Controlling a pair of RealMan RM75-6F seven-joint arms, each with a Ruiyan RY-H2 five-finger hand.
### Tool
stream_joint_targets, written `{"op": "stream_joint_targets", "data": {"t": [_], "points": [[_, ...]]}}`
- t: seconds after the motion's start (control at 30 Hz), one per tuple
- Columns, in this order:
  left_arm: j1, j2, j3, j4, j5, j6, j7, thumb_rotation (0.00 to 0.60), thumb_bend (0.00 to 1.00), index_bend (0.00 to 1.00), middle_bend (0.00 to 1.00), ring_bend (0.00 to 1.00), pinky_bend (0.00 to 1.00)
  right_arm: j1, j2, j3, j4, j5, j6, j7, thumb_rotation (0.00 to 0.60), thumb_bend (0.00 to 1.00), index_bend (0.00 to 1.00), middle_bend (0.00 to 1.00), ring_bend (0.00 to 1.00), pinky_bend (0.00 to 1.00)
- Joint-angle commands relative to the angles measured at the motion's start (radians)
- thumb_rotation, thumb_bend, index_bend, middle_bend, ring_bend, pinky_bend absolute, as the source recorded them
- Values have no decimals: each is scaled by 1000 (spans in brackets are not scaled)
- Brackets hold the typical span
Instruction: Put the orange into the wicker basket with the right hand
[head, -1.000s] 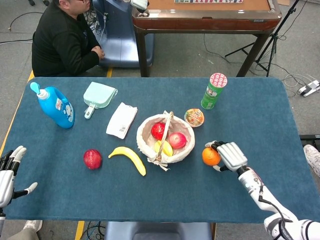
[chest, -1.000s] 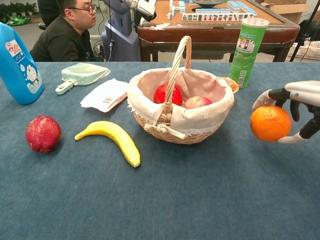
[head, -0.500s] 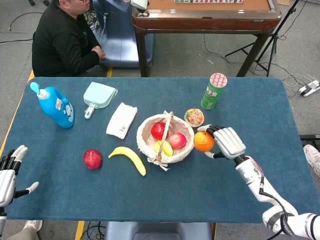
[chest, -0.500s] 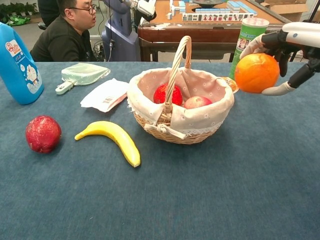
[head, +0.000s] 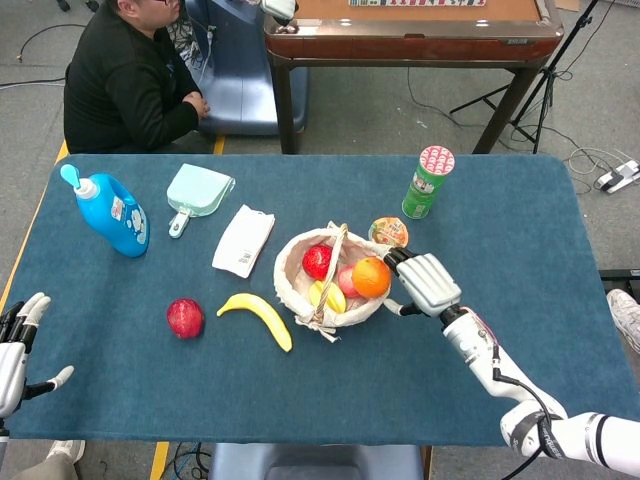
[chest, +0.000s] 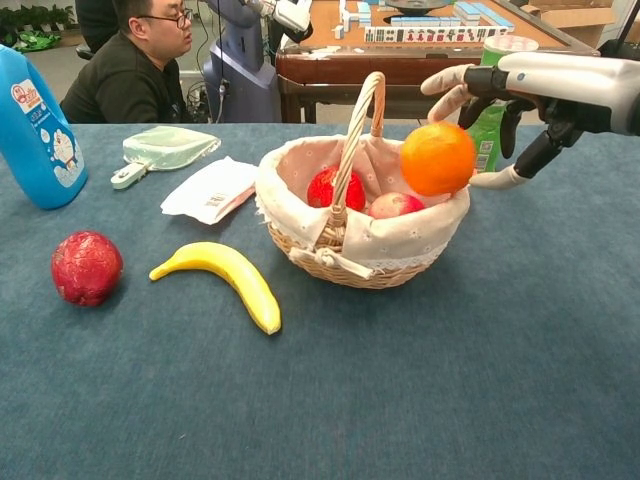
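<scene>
My right hand (head: 424, 284) (chest: 520, 95) holds the orange (head: 371, 277) (chest: 437, 158) in the air, over the right rim of the wicker basket (head: 296, 290) (chest: 355, 255). The basket has a cloth lining and an upright handle; inside lie a red fruit (chest: 335, 189), an apple (chest: 395, 205) and something yellow (head: 330, 296). My left hand (head: 12, 350) hangs open off the table's near left corner, seen only in the head view.
On the blue table (head: 500, 250) lie a banana (head: 257, 316) (chest: 225, 277), a dark red fruit (head: 185, 318) (chest: 86, 267), a white packet (head: 243, 240), a mint dustpan (head: 198, 192), a blue bottle (head: 110, 213), a green can (head: 428, 182) and a small cup (head: 388, 234). A person sits beyond.
My right hand has carried the orange up from near the table and leftward, from right of the basket to above its right rim. The left hand has stayed put.
</scene>
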Motion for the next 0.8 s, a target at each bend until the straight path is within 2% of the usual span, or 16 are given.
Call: {"op": "stream_joint_targets", "data": {"t": [0.03,0.2,0.37,0.57,0.8], "points": [[0,-1,0,1,0,0,-1,600,171,27,0,0,83,-1,-4,-6,7,-4,5,4,600,233,21,133,174,451],[-1,-1,-1,1,0,-1,-2,600,171,27,0,0,82,-15,12,-20,8,-22,28,17,600,233,19,131,169,449],[-1,0,-4,4,-3,-2,-6,600,171,27,0,0,83,-63,61,-56,-7,-57,83,14,600,233,19,131,169,450],[-3,-1,-5,12,-7,-7,-12,600,171,27,0,0,83,-164,126,-117,-4,-110,201,8,600,233,19,147,169,450],[-7,-5,-7,23,-9,-15,-16,600,171,27,0,0,82,-310,161,-186,55,-171,373,41,600,233,19,148,169,449]]}}
